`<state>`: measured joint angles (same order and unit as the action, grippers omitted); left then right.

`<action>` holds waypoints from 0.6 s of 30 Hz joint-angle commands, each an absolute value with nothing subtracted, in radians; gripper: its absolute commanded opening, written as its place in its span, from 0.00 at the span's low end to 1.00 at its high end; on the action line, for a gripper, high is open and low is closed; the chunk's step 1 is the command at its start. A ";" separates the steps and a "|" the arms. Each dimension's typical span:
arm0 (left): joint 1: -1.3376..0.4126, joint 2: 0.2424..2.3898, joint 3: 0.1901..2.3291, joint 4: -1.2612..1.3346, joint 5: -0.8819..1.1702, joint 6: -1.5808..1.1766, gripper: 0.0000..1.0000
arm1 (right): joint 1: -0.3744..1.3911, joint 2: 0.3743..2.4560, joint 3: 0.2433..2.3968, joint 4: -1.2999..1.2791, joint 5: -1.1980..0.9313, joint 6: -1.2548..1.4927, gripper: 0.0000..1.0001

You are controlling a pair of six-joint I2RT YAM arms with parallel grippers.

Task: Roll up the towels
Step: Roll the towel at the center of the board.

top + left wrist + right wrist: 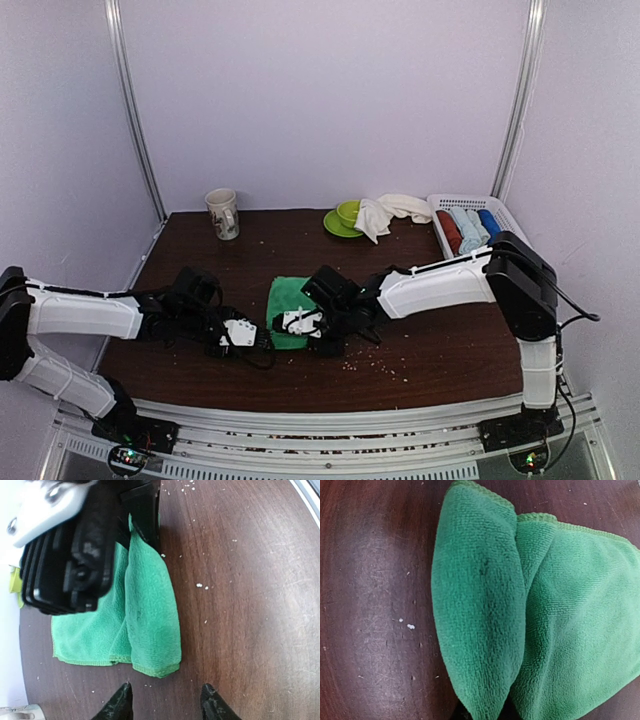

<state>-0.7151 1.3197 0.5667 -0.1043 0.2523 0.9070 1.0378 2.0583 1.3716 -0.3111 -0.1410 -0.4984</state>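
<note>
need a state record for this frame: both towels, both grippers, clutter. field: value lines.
green towel: mid-table, unrolled, one fold raised off the flat layer
cream towel: far side, lying beside green bowl, untouched
left gripper: open, empty, at the green towel's edge
right gripper: fingers appear shut on the raised fold
basket: far right, holds red, pale blue and dark blue towel rolls
mug: far left, upright
table: dark wood, scattered crumbs
</note>
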 commanded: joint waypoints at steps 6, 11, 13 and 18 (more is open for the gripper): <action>-0.743 1.277 0.488 0.131 0.157 0.955 0.48 | 0.957 2.235 1.532 -0.624 -0.463 -0.433 0.00; -0.808 1.291 0.440 0.235 0.093 0.983 0.49 | 0.915 2.323 1.635 -0.751 -0.595 -0.427 0.00; -0.843 1.305 0.412 0.293 0.055 0.994 0.49 | 0.899 2.355 1.673 -0.789 -0.628 -0.422 0.00; -0.908 1.380 0.373 0.427 -0.044 1.032 0.49 | 0.875 2.412 1.750 -0.854 -0.687 -0.421 0.00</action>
